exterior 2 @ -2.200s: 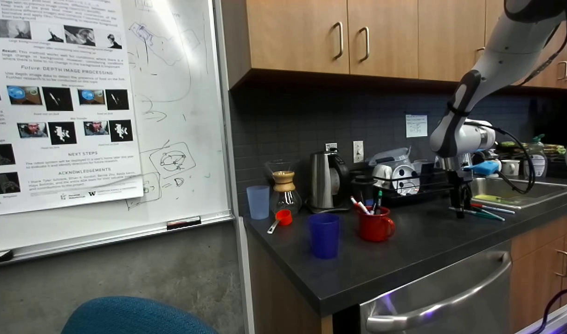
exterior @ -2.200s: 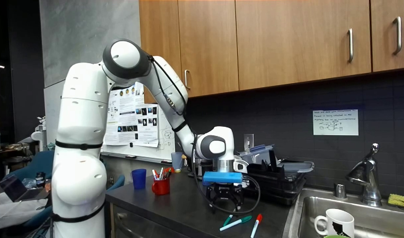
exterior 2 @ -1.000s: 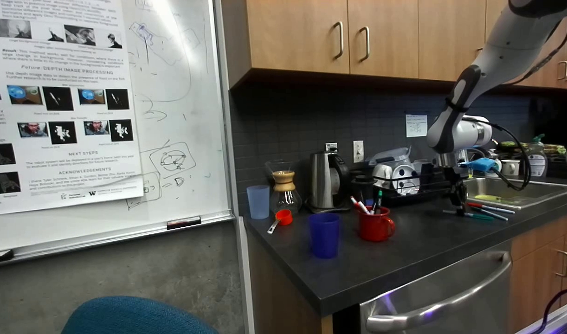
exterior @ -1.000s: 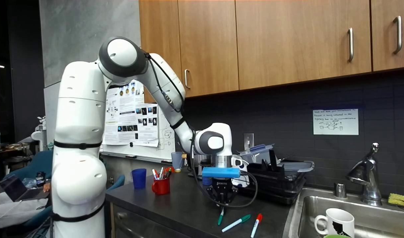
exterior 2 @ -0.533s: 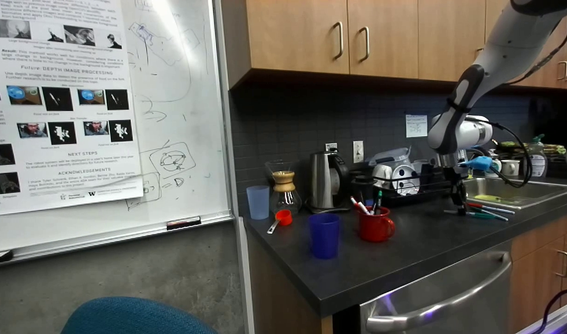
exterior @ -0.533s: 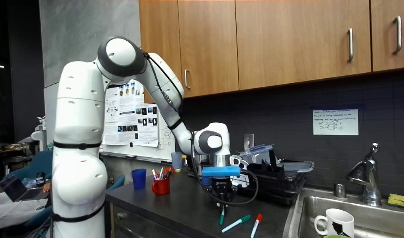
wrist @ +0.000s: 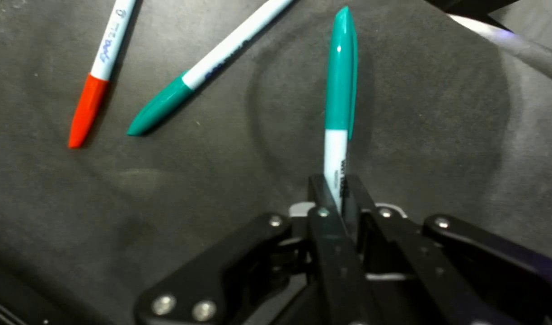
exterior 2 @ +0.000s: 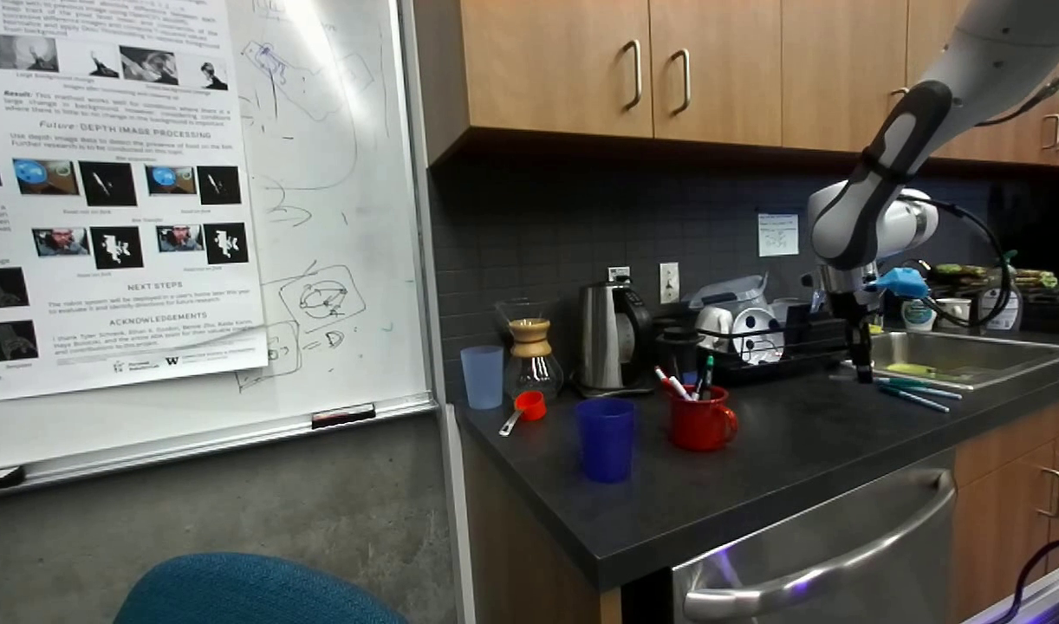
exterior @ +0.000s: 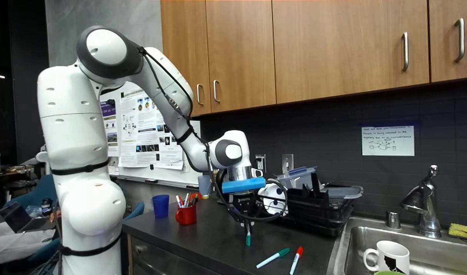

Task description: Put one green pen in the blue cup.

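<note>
My gripper [wrist: 333, 181] is shut on the white barrel of a green pen [wrist: 341, 85], whose green cap points away from the jaws. In an exterior view that cap hangs below the gripper [exterior: 247, 226], seemingly a little off the counter; the barrel's far end is hidden between the fingers. A second green pen [wrist: 163, 104] lies on the counter beside it, outside the grip. The dark blue cup [exterior 2: 606, 442] stands upright near the counter's end in both exterior views, well away from the gripper [exterior 2: 860, 368]. Its inside cannot be seen to the bottom.
A red-tipped pen [exterior: 296, 259] lies by the loose green one. The red cup [exterior 2: 701, 423], full of pens, stands between gripper and blue cup. A black dish rack [exterior: 313, 210] and kettle [exterior 2: 606, 338] line the wall. A white mug [exterior: 388, 258] sits in the sink [exterior: 342, 244].
Two seconds ago my jaws stood wide over the pen; they have since shut on it. In the last half second the gripper and pen have moved up and away from the loose pens.
</note>
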Action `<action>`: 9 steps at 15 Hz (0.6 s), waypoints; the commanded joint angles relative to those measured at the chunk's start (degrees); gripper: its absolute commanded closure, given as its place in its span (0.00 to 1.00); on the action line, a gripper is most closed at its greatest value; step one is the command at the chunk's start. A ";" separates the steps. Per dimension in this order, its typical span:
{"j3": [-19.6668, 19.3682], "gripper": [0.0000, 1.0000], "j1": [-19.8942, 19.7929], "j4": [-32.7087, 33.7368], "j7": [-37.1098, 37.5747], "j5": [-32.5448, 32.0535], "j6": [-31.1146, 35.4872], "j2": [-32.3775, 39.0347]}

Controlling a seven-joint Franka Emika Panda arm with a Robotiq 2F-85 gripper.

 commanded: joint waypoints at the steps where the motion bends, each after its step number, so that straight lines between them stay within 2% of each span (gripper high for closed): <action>1: 0.94 0.97 1.85 -6.34 -1.30 -1.56 -2.36 -10.66; 9: 4.94 0.97 7.30 -14.41 -1.12 -2.41 -10.31 -29.36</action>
